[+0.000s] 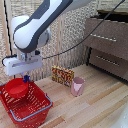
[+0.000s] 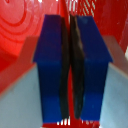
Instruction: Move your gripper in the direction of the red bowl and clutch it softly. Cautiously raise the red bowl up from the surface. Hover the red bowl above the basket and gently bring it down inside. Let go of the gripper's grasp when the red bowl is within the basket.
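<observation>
Wooden tabletop (image 1: 100,105); hand (image 1: 25,78) over basket (image 1: 35,107) rim.

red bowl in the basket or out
Out. The red bowl hangs above the basket, held by its rim in the claw.

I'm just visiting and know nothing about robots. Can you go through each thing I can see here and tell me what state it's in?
gripper: over the basket, fingers nearly together on the bowl's rim.
red bowl: upright, held above the basket.
basket: upright on the table, handle folded down.
pink cup: upright on the table, untouched.
printed box: standing beside the cup.
dresser: drawers shut.
</observation>
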Available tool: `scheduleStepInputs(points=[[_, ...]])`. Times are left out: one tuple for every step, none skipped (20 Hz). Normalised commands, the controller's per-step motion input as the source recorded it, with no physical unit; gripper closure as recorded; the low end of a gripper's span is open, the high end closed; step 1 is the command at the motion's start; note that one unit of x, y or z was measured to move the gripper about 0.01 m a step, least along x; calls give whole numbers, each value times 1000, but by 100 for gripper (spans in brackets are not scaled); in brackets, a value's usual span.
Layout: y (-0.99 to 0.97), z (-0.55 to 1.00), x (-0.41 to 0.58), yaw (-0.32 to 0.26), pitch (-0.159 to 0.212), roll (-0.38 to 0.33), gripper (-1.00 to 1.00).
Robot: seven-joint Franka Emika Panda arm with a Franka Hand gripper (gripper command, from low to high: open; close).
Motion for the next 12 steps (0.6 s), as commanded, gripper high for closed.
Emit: scheduleStepInputs(points=[[0, 0, -131, 0, 0, 0, -100], [0, 0, -77, 0, 0, 0, -100], [0, 0, 0, 0, 0, 0, -100], [0, 3, 0, 0, 0, 0, -100], [0, 63, 31, 0, 0, 0, -100], [-80, 114, 71, 0, 0, 0, -100], [-66, 146, 146, -2, 0, 0, -100], [-169, 231, 123, -6, 0, 26, -100], [-66, 303, 166, -8, 0, 0, -100], [-14, 377, 209, -48, 0, 0, -100], [-123, 469, 169, -61, 0, 6, -100], [-114, 543, 220, -56, 0, 36, -100]])
